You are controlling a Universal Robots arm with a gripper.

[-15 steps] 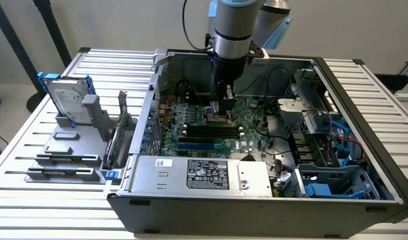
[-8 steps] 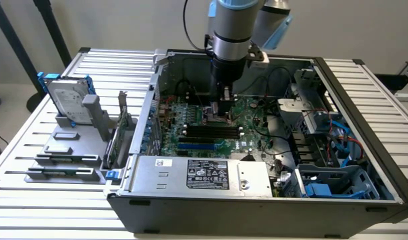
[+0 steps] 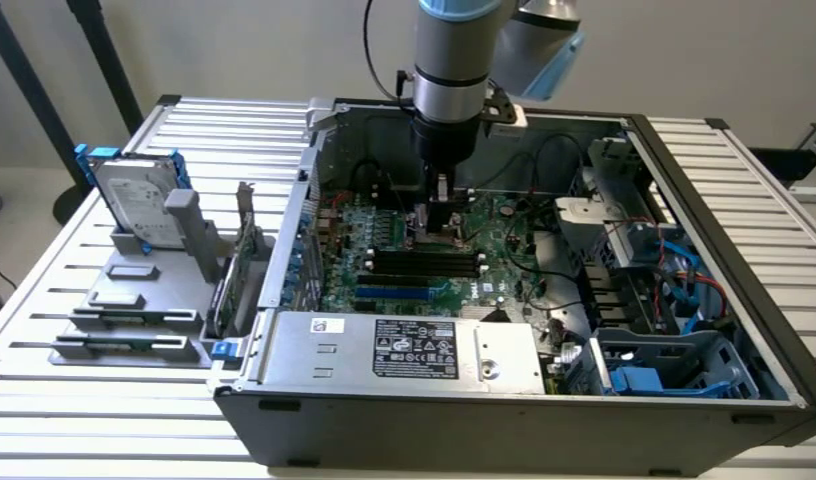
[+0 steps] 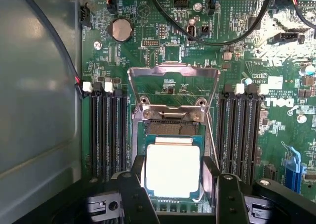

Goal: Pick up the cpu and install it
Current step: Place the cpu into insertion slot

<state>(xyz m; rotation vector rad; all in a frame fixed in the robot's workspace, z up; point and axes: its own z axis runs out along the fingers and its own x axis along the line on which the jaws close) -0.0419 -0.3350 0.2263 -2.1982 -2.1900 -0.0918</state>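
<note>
I see the gripper with its two black, blocky fingers closed on opposite edges of the cpu, a flat square chip with a pale, glossy metal top and a thin green rim. The chip sits squarely over the socket of the green motherboard; I cannot tell whether it is seated. The bare-metal load plate stands hinged open. Ribbed black memory slots flank it, inside the grey sheet-metal computer case.
</note>
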